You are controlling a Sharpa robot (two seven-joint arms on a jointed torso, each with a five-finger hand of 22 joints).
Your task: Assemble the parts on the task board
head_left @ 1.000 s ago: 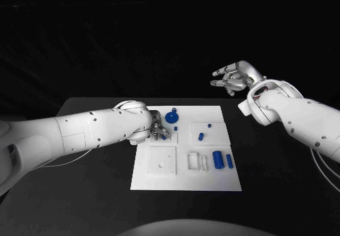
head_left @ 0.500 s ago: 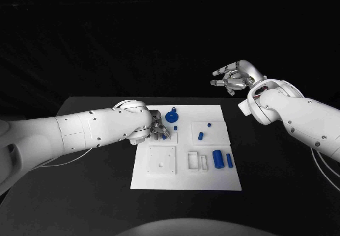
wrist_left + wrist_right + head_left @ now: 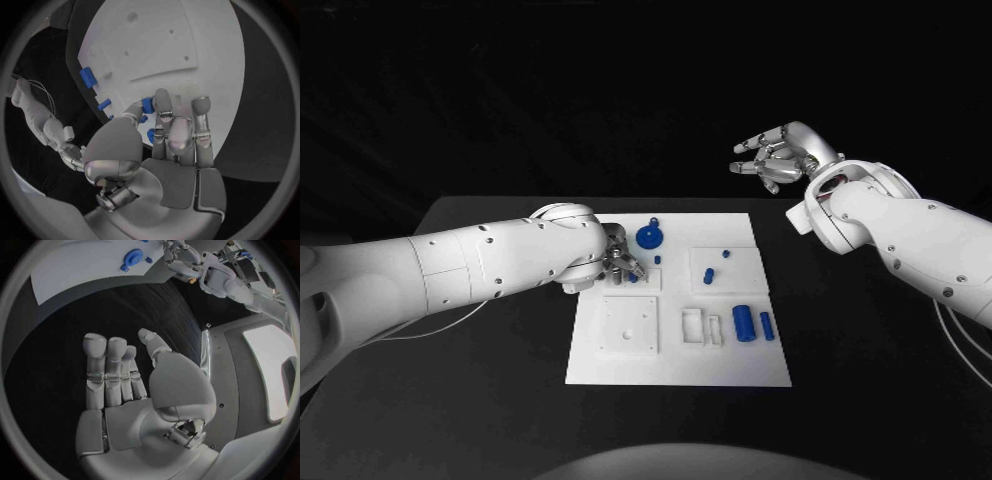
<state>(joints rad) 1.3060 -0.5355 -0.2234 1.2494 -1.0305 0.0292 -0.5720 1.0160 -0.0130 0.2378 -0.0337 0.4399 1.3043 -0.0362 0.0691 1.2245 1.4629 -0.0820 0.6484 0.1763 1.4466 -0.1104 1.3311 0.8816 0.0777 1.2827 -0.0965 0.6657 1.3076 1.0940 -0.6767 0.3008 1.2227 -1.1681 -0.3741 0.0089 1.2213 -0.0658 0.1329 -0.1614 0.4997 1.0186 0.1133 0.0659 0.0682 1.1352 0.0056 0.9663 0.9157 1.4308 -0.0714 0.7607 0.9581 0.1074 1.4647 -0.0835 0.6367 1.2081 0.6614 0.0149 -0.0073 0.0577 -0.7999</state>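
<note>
- One white task board (image 3: 678,370) lay flat in the middle of the black counter (image 3: 473,400).
- Blue parts counted on it in the head view: one round gear-like part (image 3: 651,238) near the far edge, one small peg (image 3: 658,260) just beside it, two short pegs (image 3: 708,276) on the raised right square, one thick cylinder (image 3: 744,324) and one thinner bar (image 3: 767,326) side by side at the right. Six plain, possibly one more under the left hand.
- Left hand (image 3: 620,265) was low over the board's far-left square, fingers (image 3: 164,107) reaching down to a small blue piece (image 3: 147,104); whether it actually pinched it could not be told.
- Right hand (image 3: 773,160) was raised well off the board beyond the counter's far right; its fingers (image 3: 107,371) were loosely curled and it held nothing.
</note>
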